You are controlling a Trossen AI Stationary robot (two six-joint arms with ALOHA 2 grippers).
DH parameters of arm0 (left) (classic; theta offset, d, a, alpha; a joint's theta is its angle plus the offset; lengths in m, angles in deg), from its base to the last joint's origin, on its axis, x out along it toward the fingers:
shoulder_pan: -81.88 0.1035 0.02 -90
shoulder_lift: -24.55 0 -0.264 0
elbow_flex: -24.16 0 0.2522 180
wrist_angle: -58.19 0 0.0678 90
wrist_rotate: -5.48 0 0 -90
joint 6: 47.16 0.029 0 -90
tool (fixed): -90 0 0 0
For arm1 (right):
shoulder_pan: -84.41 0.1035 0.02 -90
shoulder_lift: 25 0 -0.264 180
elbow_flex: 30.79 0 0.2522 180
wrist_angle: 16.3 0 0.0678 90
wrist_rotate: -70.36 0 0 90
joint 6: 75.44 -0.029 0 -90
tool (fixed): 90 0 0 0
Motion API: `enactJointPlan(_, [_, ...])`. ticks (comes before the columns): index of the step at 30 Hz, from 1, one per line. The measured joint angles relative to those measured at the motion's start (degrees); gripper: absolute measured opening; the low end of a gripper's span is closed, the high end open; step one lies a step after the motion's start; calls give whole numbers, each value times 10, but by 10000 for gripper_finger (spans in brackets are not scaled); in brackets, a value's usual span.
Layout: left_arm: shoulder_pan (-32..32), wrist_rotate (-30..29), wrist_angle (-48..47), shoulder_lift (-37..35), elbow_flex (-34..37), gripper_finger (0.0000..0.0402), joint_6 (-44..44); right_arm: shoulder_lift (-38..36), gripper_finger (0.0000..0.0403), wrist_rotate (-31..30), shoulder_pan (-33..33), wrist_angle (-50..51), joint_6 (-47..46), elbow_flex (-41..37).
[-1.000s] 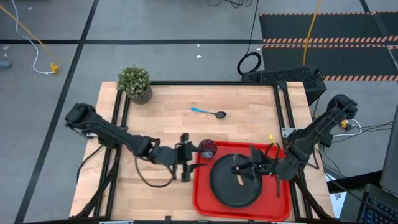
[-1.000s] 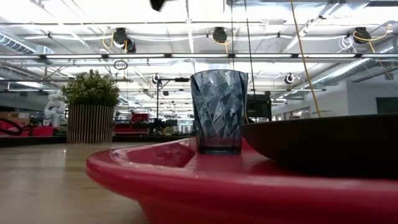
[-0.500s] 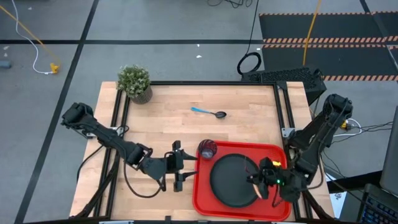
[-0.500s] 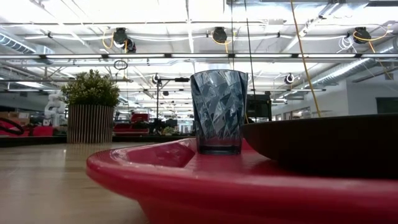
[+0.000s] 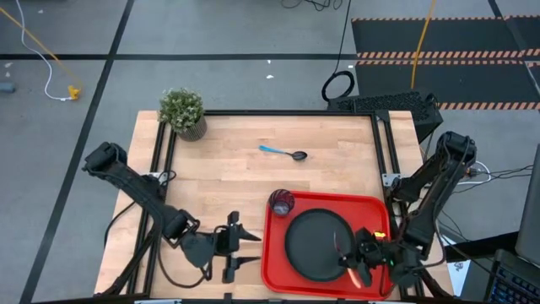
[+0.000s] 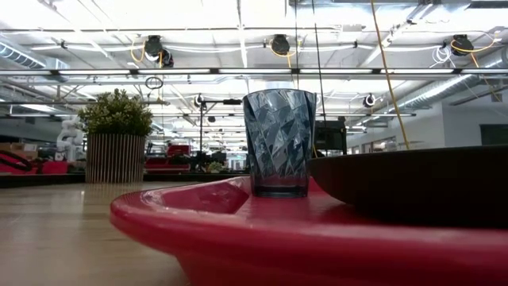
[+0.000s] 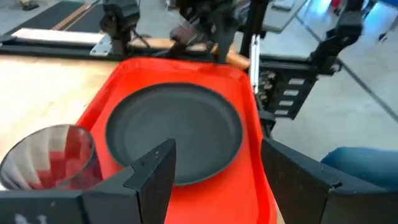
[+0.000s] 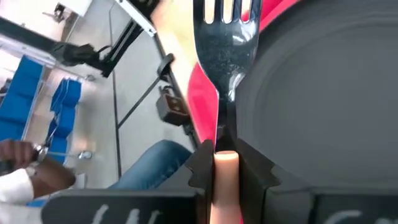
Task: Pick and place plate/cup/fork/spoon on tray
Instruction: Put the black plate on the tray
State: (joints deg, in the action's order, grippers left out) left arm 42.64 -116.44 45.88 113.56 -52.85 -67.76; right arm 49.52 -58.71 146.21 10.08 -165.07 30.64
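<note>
The red tray (image 5: 278,266) lies at the table's near right. The black plate (image 5: 314,245) rests flat in it, and the glass cup (image 5: 281,203) stands upright in its far left corner. The blue-handled spoon (image 5: 283,153) lies on the wood farther back. My right gripper (image 5: 356,263) is over the tray's near right part, shut on the orange-handled fork (image 8: 226,37). My left gripper (image 5: 247,247) is open and empty just left of the tray, facing the plate (image 7: 174,130) and cup (image 7: 50,155). My right gripper pinches the fork between its two fingers where the orange handle meets the metal neck (image 8: 225,144). The fork runs along the fingers, and its tines (image 8: 227,11) stick out ahead over the plate. Whether the tines touch the tray, I cannot tell.
A potted plant (image 5: 183,112) stands at the table's far left corner. Bare wood lies between the plant, the spoon and the tray. The low view shows the cup (image 6: 278,143), the tray's rim (image 6: 238,230) and the plate's edge (image 6: 413,183), with no gripper.
My left gripper has drawn back from beside the cup toward the table's near edge and a little left, staying open. My right gripper has carried the fork from over the plate's middle toward the tray's near right corner. The cup and plate have stayed put.
</note>
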Motion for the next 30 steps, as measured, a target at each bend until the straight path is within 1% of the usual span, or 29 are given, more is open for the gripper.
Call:
enactJointPlan(4, [-3, -9, 4, -1, 0, 236, 3, 6, 31, 1, -9, 2, -66, -22])
enactJointPlan(8, [1, -12, 6, -1, 0, 236, 8, 5, 28, 5, -18, 31, -134, -28])
enactJointPlan(10, [4, -12, 5, -1, 0, 236, 13, 5, 27, 26, -25, 40, -157, -28])
enactJointPlan(15, [14, -12, 12, -1, 0, 236, 35, 5, 26, 111, -44, 78, -191, -1])
enactJointPlan(18, [20, -13, 14, -1, 0, 236, 40, 5, 26, 158, -48, 160, -220, 37])
enactJointPlan(22, [23, -13, 10, -1, 0, 236, 40, 5, 26, 221, -46, 308, -296, 94])
enactJointPlan(24, [23, -13, -1, -1, 0, 236, 40, 5, 26, 229, -39, 379, -338, 111])
enactJointPlan(26, [23, -12, -9, -1, 0, 236, 40, 6, 26, 229, -35, 433, -385, 112])
enactJointPlan(28, [24, -12, -9, -1, 0, 236, 44, 16, 26, 249, -39, 464, -408, 104])
enactJointPlan(30, [27, -12, -9, -1, 0, 236, 56, 33, 26, 277, -53, 468, -419, 98])
